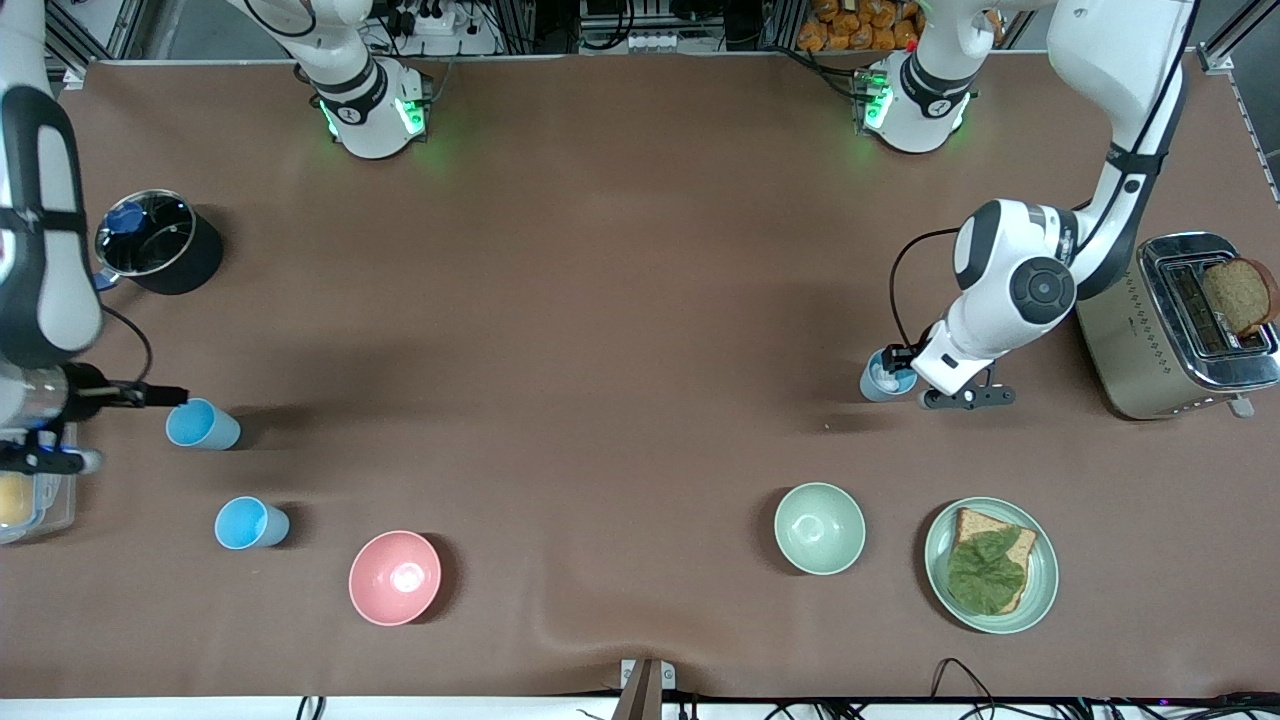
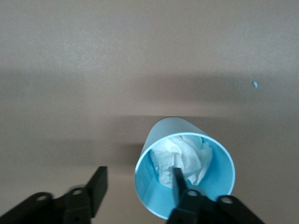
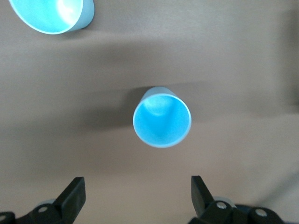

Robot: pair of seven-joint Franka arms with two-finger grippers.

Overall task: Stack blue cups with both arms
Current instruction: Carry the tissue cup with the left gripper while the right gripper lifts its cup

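Standing on the bench (image 1: 620,300), one blue cup (image 1: 886,377) stuffed with tissue has the spread left tool (image 2: 135,186) straddling its rim, while the spread right tool (image 3: 138,196) hovers over another blue cup (image 3: 162,120).

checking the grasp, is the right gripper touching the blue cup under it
Apart. The right wrist view shows the right gripper open, bare table between both fingers and the blue cup.

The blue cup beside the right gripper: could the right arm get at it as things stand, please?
Probably yes. The right gripper hangs with its fingers spread wider than the blue cup, which stands upright on bare table with nothing between them. The second cup stands apart.
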